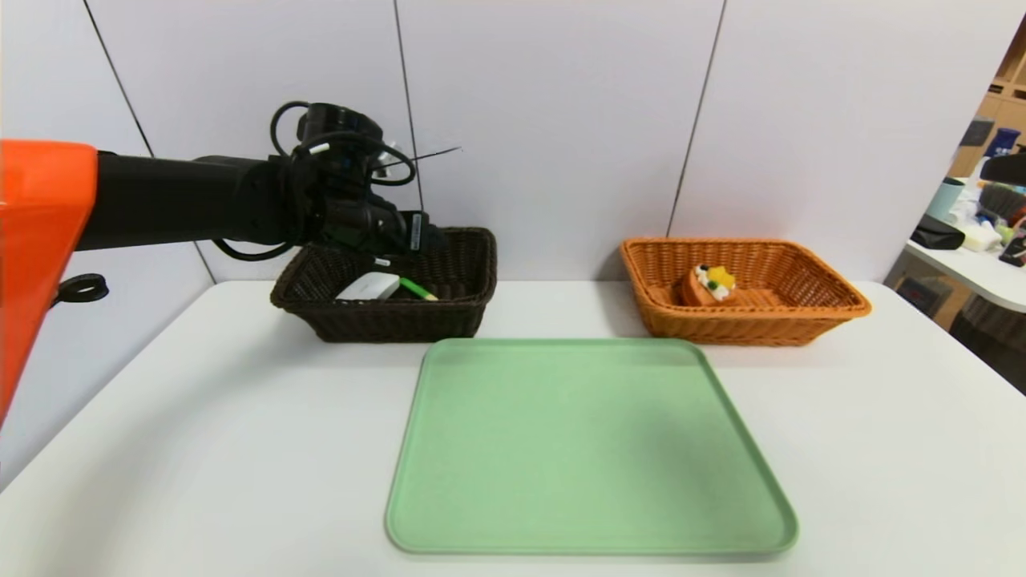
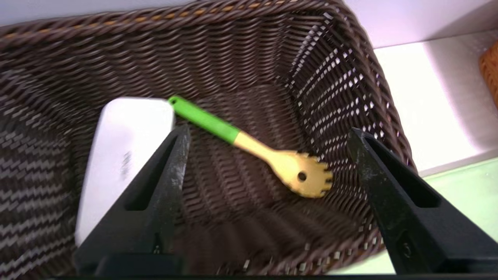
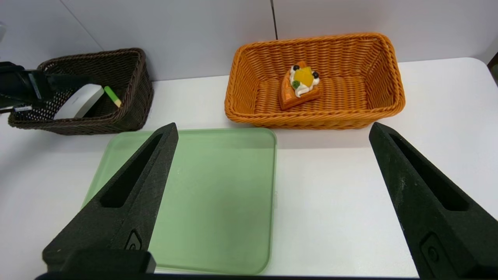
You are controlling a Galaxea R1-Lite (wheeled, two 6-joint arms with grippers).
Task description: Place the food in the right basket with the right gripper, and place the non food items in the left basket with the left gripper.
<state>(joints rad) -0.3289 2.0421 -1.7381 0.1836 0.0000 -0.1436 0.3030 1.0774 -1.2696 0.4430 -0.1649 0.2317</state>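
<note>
Nearest the camera, the orange shell (image 1: 40, 216) of the left arm is seen at the desk's left side, with the arm extended towards the far left corner. There, the left end effector (image 2: 268, 130) is held over the dark basket (image 1: 393, 320), its fingers spread and nothing gripped between them. Inside the basket, the white device (image 2: 128, 151) and the fork (image 2: 253, 146) are laid side by side, the green handle's end close to the device's corner; whether the two touch cannot be told.

Near the desk's far right corner, the cake (image 1: 709, 285) is contained in the orange basket (image 1: 745, 328), towards that basket's left end. The right end effector (image 3: 273, 124) is parked back towards the near edge, released and empty. The green tray (image 1: 593, 449), set between the baskets and the near edge, is left bare.

The sorting is judged complete, with the release of the last non-food item in hand. Next, the left end effector should be lifted straight up, well above the rim, before being drawn back, so that the wicker is not snagged and the basket not dragged.
</note>
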